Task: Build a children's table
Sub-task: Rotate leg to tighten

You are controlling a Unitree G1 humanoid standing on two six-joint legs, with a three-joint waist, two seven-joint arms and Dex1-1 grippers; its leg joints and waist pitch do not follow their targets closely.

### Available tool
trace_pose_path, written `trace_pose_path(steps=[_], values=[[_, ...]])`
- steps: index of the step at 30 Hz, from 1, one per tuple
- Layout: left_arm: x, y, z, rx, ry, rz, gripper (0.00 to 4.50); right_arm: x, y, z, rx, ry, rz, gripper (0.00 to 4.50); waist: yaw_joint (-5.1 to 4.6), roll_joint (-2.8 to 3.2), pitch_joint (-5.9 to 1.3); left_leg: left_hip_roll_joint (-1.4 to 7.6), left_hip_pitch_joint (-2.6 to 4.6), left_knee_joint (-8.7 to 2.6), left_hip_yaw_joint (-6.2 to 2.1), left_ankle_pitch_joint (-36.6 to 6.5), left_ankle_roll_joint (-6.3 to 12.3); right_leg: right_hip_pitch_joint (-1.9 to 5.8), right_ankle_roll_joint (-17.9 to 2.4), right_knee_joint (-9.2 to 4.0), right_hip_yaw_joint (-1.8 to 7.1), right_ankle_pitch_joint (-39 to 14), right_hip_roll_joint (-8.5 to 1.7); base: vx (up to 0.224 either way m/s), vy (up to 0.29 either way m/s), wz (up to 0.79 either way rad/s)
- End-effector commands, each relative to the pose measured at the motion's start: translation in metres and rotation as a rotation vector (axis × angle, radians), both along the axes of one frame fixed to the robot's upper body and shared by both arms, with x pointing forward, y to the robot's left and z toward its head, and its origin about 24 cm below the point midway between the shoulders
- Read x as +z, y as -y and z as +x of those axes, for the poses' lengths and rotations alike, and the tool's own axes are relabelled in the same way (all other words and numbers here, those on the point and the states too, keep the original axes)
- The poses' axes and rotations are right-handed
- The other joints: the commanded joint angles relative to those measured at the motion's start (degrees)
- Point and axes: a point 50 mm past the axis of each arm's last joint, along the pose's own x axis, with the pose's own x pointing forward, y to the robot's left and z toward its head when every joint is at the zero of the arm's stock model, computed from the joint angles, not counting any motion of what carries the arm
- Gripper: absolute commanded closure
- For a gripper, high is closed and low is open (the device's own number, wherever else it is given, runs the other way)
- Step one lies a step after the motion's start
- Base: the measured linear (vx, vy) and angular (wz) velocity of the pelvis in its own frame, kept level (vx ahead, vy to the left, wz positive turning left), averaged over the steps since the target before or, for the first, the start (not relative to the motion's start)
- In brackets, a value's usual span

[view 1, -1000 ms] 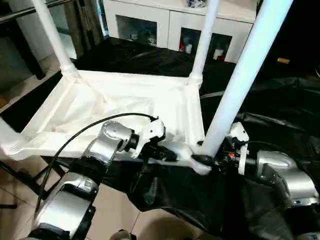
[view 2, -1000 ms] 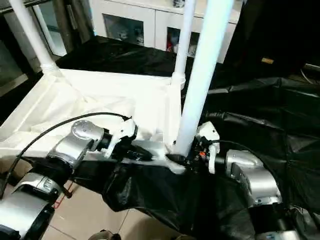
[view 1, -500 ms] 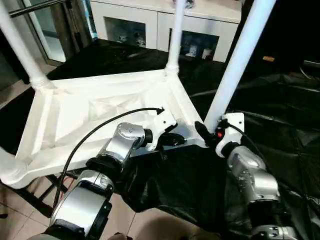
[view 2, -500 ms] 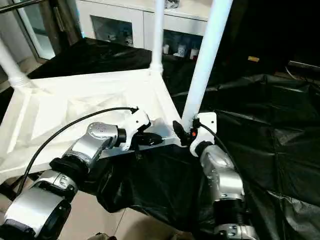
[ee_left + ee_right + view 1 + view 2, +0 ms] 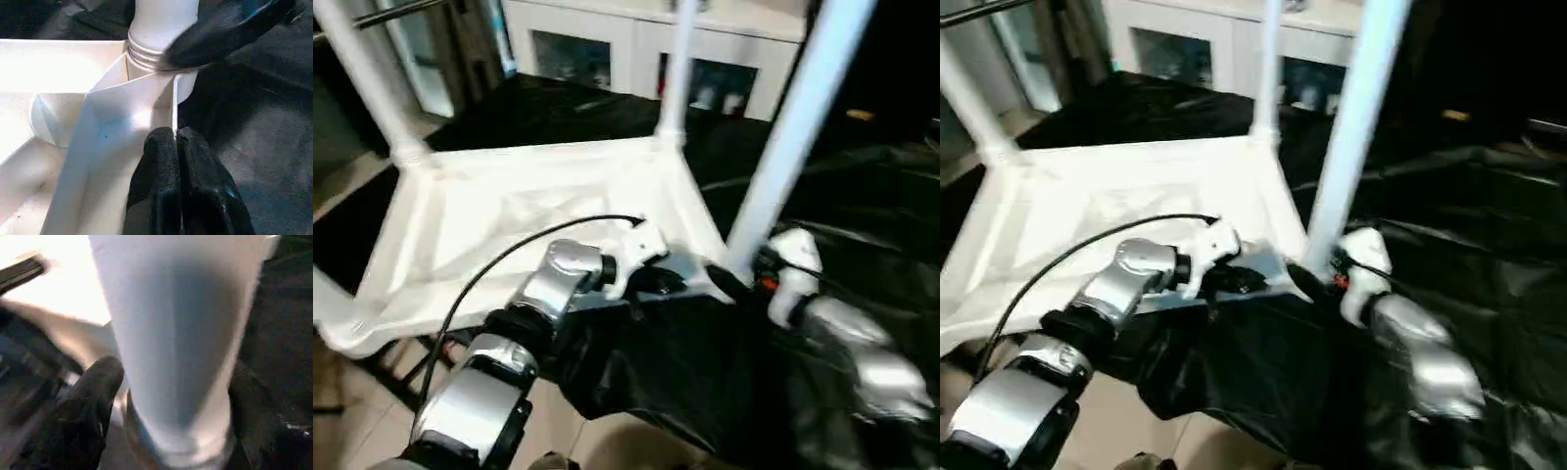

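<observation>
Right gripper (image 5: 166, 396), fingers spread either side of the near leg (image 5: 793, 137) at its socket; firm grip unclear. Left gripper (image 5: 177, 142), pinched on the inverted tabletop (image 5: 509, 211) rim, at nine o'clock of that leg.

Upturned white tabletop (image 5: 509, 211) lay on black sheeting (image 5: 685, 382), legs standing from its corners. Left gripper (image 5: 658, 281) rested shut at the near rim. Right gripper (image 5: 734, 279) reached to the base of the nearest leg (image 5: 783, 147). White glass-fronted cabinet (image 5: 636, 59) stood behind.
</observation>
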Motion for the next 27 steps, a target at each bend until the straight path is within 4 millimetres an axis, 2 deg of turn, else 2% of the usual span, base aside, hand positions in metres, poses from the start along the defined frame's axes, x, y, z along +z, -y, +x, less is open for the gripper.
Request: trace_pose_path(steps=[1, 3, 4, 5, 7, 12, 15, 16, 17, 18, 19, 20, 22, 23, 24, 25, 26, 27], values=[[0.019, 0.014, 0.003, -0.022, 0.099, -0.071, 4.50, 0.006, -0.011, -0.014, 0.169, -0.001, 0.053, 1.03, -0.02, -1.36, -4.54, 2.73, 0.79, -3.39, -1.20, -7.39, 6.74, 3.24, -13.56, -3.69, 2.85, -7.60, -4.41, 0.000, 0.000, 0.00], [0.018, 0.014, 0.003, -0.024, 0.100, -0.061, 4.50, 0.010, 0.004, -0.018, 0.144, -0.016, 0.058, 1.03, 0.05, -1.58, -4.37, 2.64, 0.72, -3.39, -1.19, -8.43, 6.86, 3.17, -12.91, -4.01, 2.78, -10.13, -4.48, 0.000, 0.000, 0.00], [0.018, 0.014, 0.003, -0.024, 0.100, -0.061, 4.50, 0.010, 0.004, -0.018, 0.144, -0.016, 0.058, 1.03, 0.12, -1.52, -4.39, 2.60, 0.80, -3.36, -1.21, -8.76, 6.86, 3.17, -12.72, -4.07, 2.73, -11.16, -4.45, 0.000, 0.000, 0.00], [0.017, 0.013, 0.002, -0.024, 0.098, -0.061, 4.50, 0.011, 0.016, -0.022, 0.123, -0.017, 0.051, 1.03, 0.13, -1.45, -4.35, 2.63, 0.84, -3.36, -1.24, -9.15, 6.55, 2.98, -12.26, -4.23, 2.68, -12.94, -4.46, 0.000, 0.000, 0.00], [0.017, 0.012, 0.002, -0.027, 0.099, -0.062, 4.50, 0.014, 0.027, -0.027, 0.114, -0.021, 0.039, 1.03, 0.27, -1.69, -4.30, 2.59, 0.90, -3.35, -1.23, -9.36, 6.16, 2.90, -11.45, -4.54, 2.64, -15.25, -4.43, 0.000, 0.000, 0.00], [0.018, 0.011, -0.001, -0.049, 0.100, -0.089, 4.50, 0.016, 0.030, -0.034, 0.129, -0.035, 0.046, 1.03, 0.31, -1.66, -4.43, 2.56, 0.57, -3.30, -1.38, -8.13, 6.79, 3.05, -11.23, -4.27, 2.54, -13.33, -4.36, 0.000, 0.000, 0.00], [0.023, 0.010, -0.004, -0.029, 0.078, -0.154, 4.50, 0.019, 0.027, -0.046, 0.187, -0.050, 0.058, 1.03, 0.49, -1.37, -4.52, 2.65, 0.47, -3.25, -1.44, -7.44, 7.11, 3.12, -11.69, -4.01, 2.53, -11.80, -4.39, 0.000, 0.000, 0.00], [0.025, 0.010, -0.004, -0.014, 0.069, -0.173, 3.95, 0.020, 0.026, -0.047, 0.192, -0.049, 0.062, 0.96, 0.49, -1.47, -4.54, 2.74, 0.44, -3.25, -1.45, -7.31, 7.33, 3.21, -11.87, -3.89, 2.53, -11.10, -4.36, 0.000, 0.000, 0.00], [0.026, 0.009, -0.004, -0.008, 0.066, -0.180, 3.95, 0.020, 0.025, -0.047, 0.194, -0.048, 0.064, 0.96, 0.50, -1.41, -4.60, 2.74, 0.44, -3.18, -1.42, -7.04, 7.59, 3.12, -12.51, -3.69, 2.51, -10.22, -4.40, 0.000, 0.000, 0.00], [0.029, 0.004, -0.005, 0.022, 0.049, -0.204, 3.95, 0.022, 0.022, -0.048, 0.201, -0.041, 0.077, 0.96, 0.60, -1.05, -4.72, 2.91, 0.63, -3.23, -1.43, -7.22, 7.25, 3.04, -13.49, -3.57, 2.48, -9.74, -4.50, 0.000, 0.000, 0.00], [0.029, 0.003, -0.006, 0.025, 0.050, -0.201, 3.75, 0.023, 0.021, -0.048, 0.201, -0.040, 0.078, 0.96, 0.40, -1.19, -4.53, 2.90, 0.47, -3.24, -1.42, -7.51, 7.29, 2.86, -13.98, -3.66, 2.45, -9.50, -4.26, 0.000, 0.000, 0.00], [0.030, -0.002, -0.006, 0.046, 0.053, -0.189, 3.75, 0.023, 0.018, -0.046, 0.206, -0.038, 0.084, 0.96, 0.34, -0.99, -4.47, 2.92, 0.57, -3.33, -1.44, -8.09, 7.09, 2.83, -13.95, -3.75, 2.41, -10.12, -4.24, 0.000, 0.000, 0.00], [0.030, -0.013, -0.005, 0.107, 0.065, -0.171, 3.53, 0.022, 0.010, -0.043, 0.226, -0.038, 0.100, 0.96, 0.03, -1.13, -4.23, 2.70, 0.45, -3.38, -1.42, -9.37, 6.59, 2.83, -13.13, -4.05, 2.34, -12.71, -4.20, 0.000, 0.000, 0.00], [0.032, -0.022, -0.005, 0.132, 0.056, -0.169, 3.53, 0.020, 0.004, -0.040, 0.243, -0.045, 0.108, 0.96, -0.13, -1.16, -4.11, 2.43, 0.36, -3.39, -1.43, -10.30, 5.96, 2.94, -11.61, -4.43, 2.28, -15.93, -4.20, 0.000, 0.000, 0.00], [0.034, -0.030, -0.006, 0.152, 0.049, -0.165, 3.52, 0.018, -0.001, -0.038, 0.259, -0.048, 0.114, 0.96, -0.23, -1.56, -4.20, 2.44, 0.42, -3.44, -1.51, -10.41, 5.27, 2.96, -10.61, -4.46, 2.26, -18.07, -4.31, 0.000, 0.000, 0.00], [0.035, -0.038, -0.007, 0.172, 0.038, -0.160, 3.34, 0.017, -0.006, -0.036, 0.271, -0.050, 0.120, 0.96, -0.40, -1.17, -4.06, 2.36, 0.35, -3.48, -1.56, -10.30, 4.80, 2.78, -9.79, -4.66, 2.26, -20.04, -4.23, 0.000, 0.000, 0.00], [0.035, -0.038, -0.007, 0.172, 0.038, -0.160, 3.18, 0.017, -0.006, -0.036, 0.271, -0.050, 0.120, 0.96, -0.45, -1.07, -4.15, 2.46, 0.60, -3.46, -1.58, -10.58, 4.39, 2.62, -9.69, -4.58, 2.29, -20.41, -4.23, 0.000, 0.000, 0.00], [0.035, -0.054, -0.012, 0.193, 0.024, -0.125, 3.10, 0.016, -0.013, -0.035, 0.295, -0.053, 0.130, 0.96, -0.60, -1.29, -4.18, 2.57, 0.79, -3.52, -1.58, -10.79, 3.99, 2.45, -9.63, -4.57, 2.36, -20.43, -4.09, 0.000, 0.000, 0.00]])
